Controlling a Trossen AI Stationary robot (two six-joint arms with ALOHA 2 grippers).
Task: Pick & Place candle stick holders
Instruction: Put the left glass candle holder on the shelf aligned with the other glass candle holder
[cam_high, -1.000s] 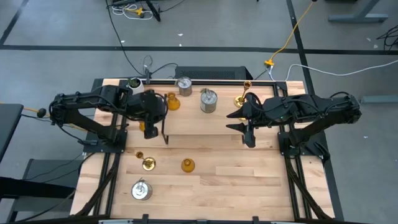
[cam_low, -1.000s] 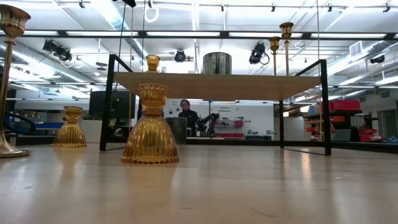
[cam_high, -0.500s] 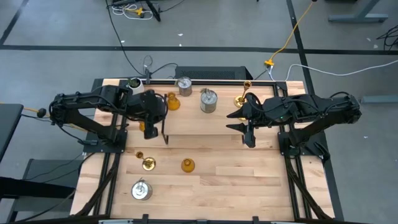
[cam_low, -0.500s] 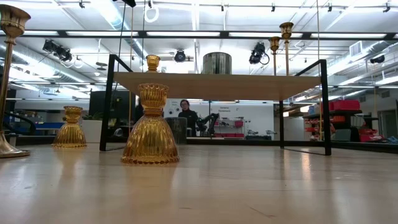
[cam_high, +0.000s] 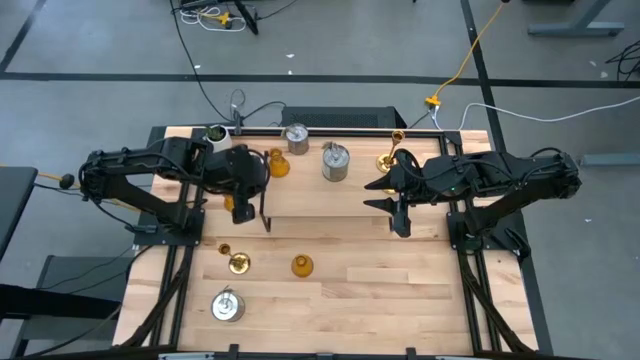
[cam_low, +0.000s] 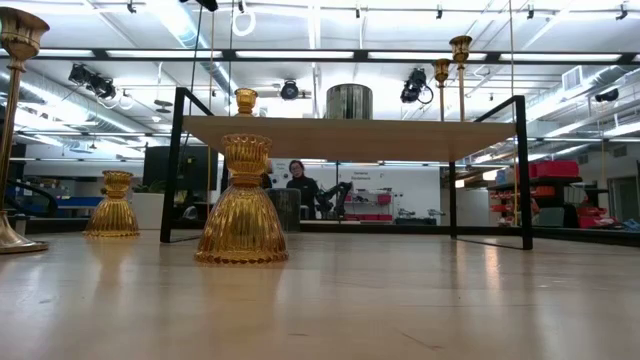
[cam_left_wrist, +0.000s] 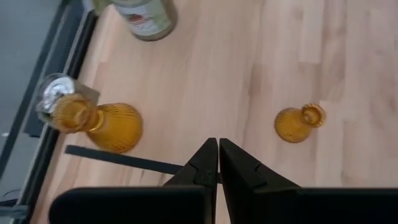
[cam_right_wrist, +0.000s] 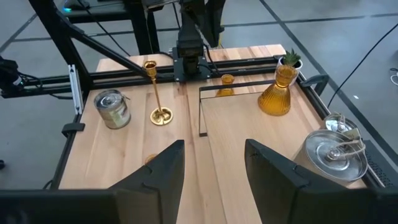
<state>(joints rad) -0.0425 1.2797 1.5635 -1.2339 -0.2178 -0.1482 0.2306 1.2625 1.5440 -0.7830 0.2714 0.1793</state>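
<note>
On the wooden rack (cam_high: 330, 195) stand an amber holder (cam_high: 277, 163), a silver can-shaped holder (cam_high: 335, 160) and a gold brass holder (cam_high: 390, 155). Another silver holder (cam_high: 295, 138) stands at the rack's far side. On the table in front rest a gold holder (cam_high: 237, 260), an amber one (cam_high: 301, 265) and a silver one (cam_high: 227, 305), each on its base. My left gripper (cam_left_wrist: 218, 163) is shut on nothing above the rack's left end. My right gripper (cam_right_wrist: 212, 168) hangs open above the rack's right end.
A whitish cup (cam_high: 216, 133) sits at the far left corner. The rack's black wire sides (cam_low: 175, 165) stand upright at both ends. In the low view an amber holder (cam_low: 243, 205) stands close in front. Bare wood lies at the near right (cam_high: 400, 290).
</note>
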